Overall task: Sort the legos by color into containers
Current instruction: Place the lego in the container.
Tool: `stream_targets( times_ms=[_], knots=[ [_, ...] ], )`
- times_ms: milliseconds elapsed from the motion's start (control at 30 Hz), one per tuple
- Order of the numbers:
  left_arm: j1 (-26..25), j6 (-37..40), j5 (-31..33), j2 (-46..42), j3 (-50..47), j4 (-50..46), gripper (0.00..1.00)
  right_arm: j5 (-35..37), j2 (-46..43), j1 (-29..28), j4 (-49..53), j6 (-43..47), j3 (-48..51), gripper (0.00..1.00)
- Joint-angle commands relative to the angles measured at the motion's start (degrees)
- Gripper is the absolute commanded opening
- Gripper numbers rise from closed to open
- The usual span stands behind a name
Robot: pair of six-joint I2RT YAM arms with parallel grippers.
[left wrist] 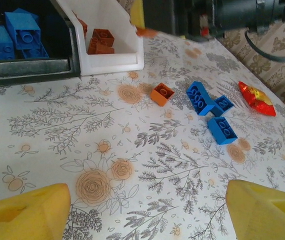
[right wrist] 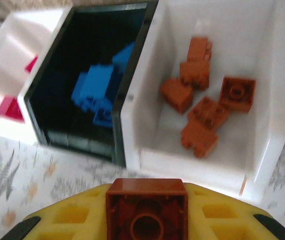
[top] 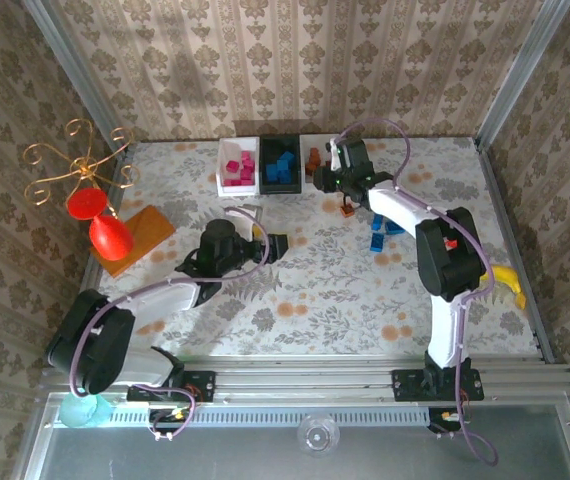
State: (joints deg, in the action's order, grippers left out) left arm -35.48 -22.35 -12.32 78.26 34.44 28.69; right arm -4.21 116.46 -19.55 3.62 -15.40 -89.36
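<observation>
Right end effector (right wrist: 147,227) is clamped on a brown brick (right wrist: 146,197), just near the right white bin (right wrist: 265,145). Left end effector (left wrist: 147,212) hangs over the table (left wrist: 132,150), fingers wide apart.

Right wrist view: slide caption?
Right gripper, jaws shut on a brown brick, facing the white bin of brown bricks.

Table (top: 325,290): floral cloth.
Far edge: three bins (left wrist: 110,62), side by side.
Loose: orange brick (left wrist: 161,94), three blue bricks (left wrist: 200,98), snack packet (left wrist: 255,97).
</observation>
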Motion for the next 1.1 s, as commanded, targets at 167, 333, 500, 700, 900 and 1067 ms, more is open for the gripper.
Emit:
stream_targets(
  times_ms=[167, 333, 500, 700, 900, 1067],
  knots=[
    [0.25, 0.54, -4.95, 5.38, 11.31, -4.02, 0.82, 8.95, 14.13, 1.87, 2.73, -1.91, -18.97, 0.36],
    [-0.20, 0.29, -5.61, 5.33, 12.07, -4.63, 0.82, 10.90, 22.76, 3.34, 9.62, 0.17, -33.78, 0.45],
    [-0.46, -0.10, -4.76, 4.12, 10.03, -4.52, 0.82, 5.76, 20.65, 4.76, 10.82, 0.67, -35.70, 0.56],
    [-1.14, -0.68, -4.23, 3.26, 7.76, -2.64, 0.82, 2.58, 4.86, 5.12, 3.13, -0.28, -14.68, 0.64],
    [-2.13, -0.67, -4.38, 3.81, 7.24, -1.43, 0.83, 7.21, -9.85, 5.47, 4.68, -2.05, 8.22, 0.71],
    [-2.31, -1.03, -5.16, 4.87, 7.31, 0.22, 0.83, 5.20, -11.47, 4.86, 9.64, -1.86, 13.86, 0.74]
  ],
)
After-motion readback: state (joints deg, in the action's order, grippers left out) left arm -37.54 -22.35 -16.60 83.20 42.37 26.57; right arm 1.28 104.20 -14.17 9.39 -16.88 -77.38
